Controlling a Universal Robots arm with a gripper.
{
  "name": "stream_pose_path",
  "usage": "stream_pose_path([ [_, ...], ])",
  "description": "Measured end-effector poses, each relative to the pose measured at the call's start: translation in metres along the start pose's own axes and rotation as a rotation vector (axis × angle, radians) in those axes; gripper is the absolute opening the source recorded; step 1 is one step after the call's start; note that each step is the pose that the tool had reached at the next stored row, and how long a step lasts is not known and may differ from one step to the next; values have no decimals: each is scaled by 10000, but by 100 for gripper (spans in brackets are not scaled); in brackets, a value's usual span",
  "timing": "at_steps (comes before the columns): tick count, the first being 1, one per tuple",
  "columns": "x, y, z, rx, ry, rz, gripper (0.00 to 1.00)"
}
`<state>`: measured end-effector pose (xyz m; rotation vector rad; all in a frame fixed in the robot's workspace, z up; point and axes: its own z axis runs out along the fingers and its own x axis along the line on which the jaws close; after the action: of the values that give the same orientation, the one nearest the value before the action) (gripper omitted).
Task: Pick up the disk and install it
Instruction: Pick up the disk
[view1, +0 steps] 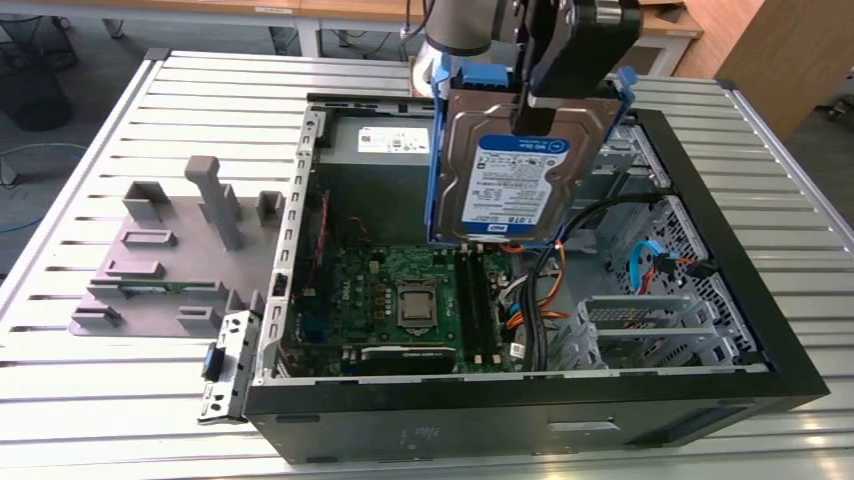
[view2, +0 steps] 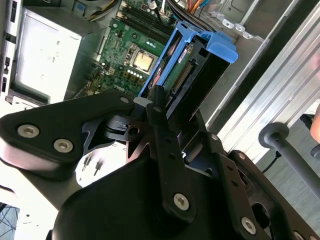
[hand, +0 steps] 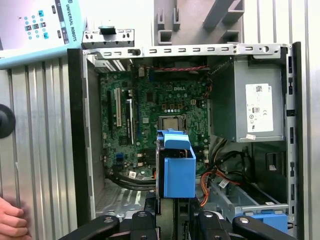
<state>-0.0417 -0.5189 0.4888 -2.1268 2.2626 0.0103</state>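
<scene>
Status: gripper (view1: 531, 120) is clamped on the flat rectangular silver disk (view1: 514, 180) (hard drive, white-and-blue label, blue plastic carrier frame). Fingers (view2: 160, 120) pinch its two broad faces near the upper end.

Disk hangs upright in the air over the open black steel PC case (view1: 467, 425), label toward the exterior cam, touching nothing but the pads. In first wrist view it (hand: 179, 172) sits above the green motherboard (hand: 145, 115), with the grey power-supply box w/ white sticker (hand: 227, 100) off to one side.

My read: carry/align phase, not seated.

To do it well:
- Grip is at one end, so there's a long lever. Go slow, no jerks, or disk may pivot in the pads.
- Orange, blue and black cable bundle (view1: 534, 310) lies below the lower edge. Needs clearance or the carrier frame could snag.
- Silver perforated drive cage (view1: 654, 325) at exterior view's right is probably the bay; can't tell which slot. Frame rails must be square to it before any push.
- Person's hand (hand: 10, 222) is on the slatted metal table (hand: 45, 150) beside the case, so limit speed.
- Grey plastic stand w/ upright posts (view1: 160, 260) is well apart, no issue.
</scene>
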Motion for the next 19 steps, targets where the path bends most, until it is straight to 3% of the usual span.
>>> stream_pose_path([
  [11,262,-16,-7,0,1,0,35],
  [19,416,-26,-12,0,11,0,35],
])
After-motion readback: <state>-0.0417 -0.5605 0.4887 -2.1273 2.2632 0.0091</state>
